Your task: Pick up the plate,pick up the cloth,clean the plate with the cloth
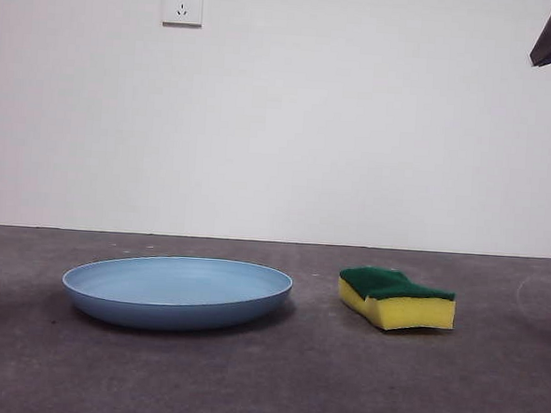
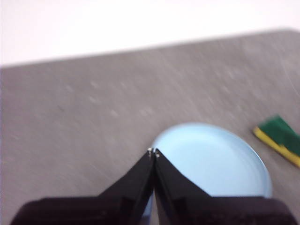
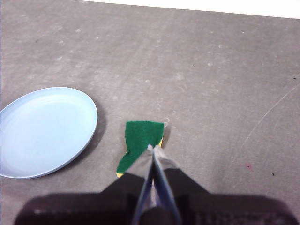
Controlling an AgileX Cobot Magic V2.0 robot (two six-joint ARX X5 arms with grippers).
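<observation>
Now | left end effector [image 2: 153, 153] closed, empty, hides plate [image 2: 220, 159] edge | right end effector [image 3: 151, 148] closed, empty, covers sponge [image 3: 140, 140] corner

Even soft light, faint shadow under the plate [image 1: 177, 292], left wrist view motion-blurred, others sharp

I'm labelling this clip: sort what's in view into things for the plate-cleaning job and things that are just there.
For the job:
- light-blue plate
- yellow-and-green sponge
- left gripper, fingers shut, above the plate
- right gripper, fingers shut, above the sponge

Just there:
- wall socket
- grey table
</observation>
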